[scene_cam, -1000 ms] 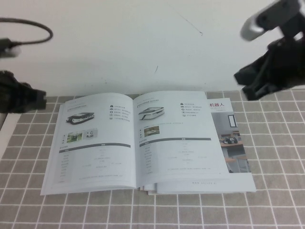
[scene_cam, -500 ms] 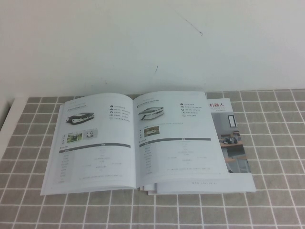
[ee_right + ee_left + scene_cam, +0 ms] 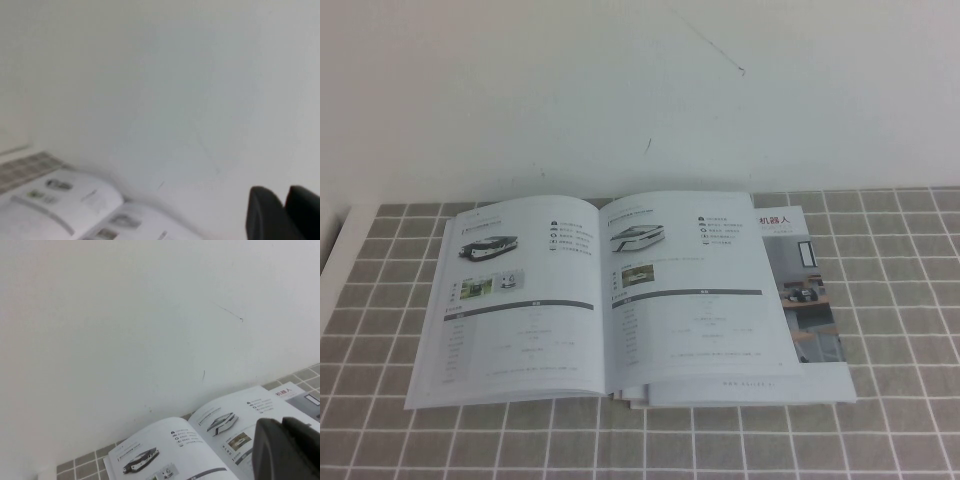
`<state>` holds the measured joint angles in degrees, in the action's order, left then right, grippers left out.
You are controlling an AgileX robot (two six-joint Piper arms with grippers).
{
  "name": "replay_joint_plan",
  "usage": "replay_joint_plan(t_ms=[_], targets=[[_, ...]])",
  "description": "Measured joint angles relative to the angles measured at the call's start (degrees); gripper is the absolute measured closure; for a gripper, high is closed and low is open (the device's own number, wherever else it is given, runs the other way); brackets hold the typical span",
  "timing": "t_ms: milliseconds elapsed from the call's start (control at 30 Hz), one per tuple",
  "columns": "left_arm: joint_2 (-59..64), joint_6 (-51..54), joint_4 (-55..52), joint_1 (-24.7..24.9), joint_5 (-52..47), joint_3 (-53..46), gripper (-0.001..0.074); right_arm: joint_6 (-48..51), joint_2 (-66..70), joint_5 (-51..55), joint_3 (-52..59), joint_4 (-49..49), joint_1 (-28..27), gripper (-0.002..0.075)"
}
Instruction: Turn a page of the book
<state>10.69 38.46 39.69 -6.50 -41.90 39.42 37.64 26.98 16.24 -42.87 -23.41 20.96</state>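
The book [image 3: 620, 300] lies open and flat on the checked cloth in the high view. Its left page [image 3: 515, 300] shows a flat vehicle and two small photos. Its right page [image 3: 690, 290] shows a black-white machine and a dark picture. Neither arm shows in the high view. My left gripper [image 3: 283, 424] hangs raised above the book [image 3: 200, 445], with its fingers together and empty. My right gripper [image 3: 285, 196] is also raised in front of the wall, fingers slightly apart, with the book [image 3: 75, 210] far below it.
A grey-and-white checked cloth [image 3: 880, 430] covers the table. A white wall [image 3: 620, 90] stands right behind the book. Loose page edges [image 3: 740, 385] and a page with a room photo [image 3: 810, 300] stick out under the right page.
One second ago both arms showed at the upper left and upper right of the high view. They have withdrawn out of it. The book has not moved.
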Motion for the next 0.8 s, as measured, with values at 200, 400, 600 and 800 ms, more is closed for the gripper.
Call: replay_joint_plan(t_ms=[200, 400, 600, 800], targets=[[-1.3, -0.5, 0.1, 2.4, -0.1, 0.0, 0.0738, 0.0, -0.9, 25.3, 0.1, -0.1, 0.0, 0.0636], [-1.3, -0.7, 0.1, 6.1, -0.1, -0.1, 0.0738, 0.0, -0.9, 36.3, 0.5, -0.1, 0.0, 0.0636], [-1.3, -0.7, 0.1, 6.7, -0.1, -0.1, 0.0738, 0.0, -0.9, 37.0, 0.5, -0.1, 0.0, 0.0636], [-1.3, -0.7, 0.1, 6.7, -0.1, -0.1, 0.0738, 0.0, -0.9, 37.1, 0.5, -0.1, 0.0, 0.0636]])
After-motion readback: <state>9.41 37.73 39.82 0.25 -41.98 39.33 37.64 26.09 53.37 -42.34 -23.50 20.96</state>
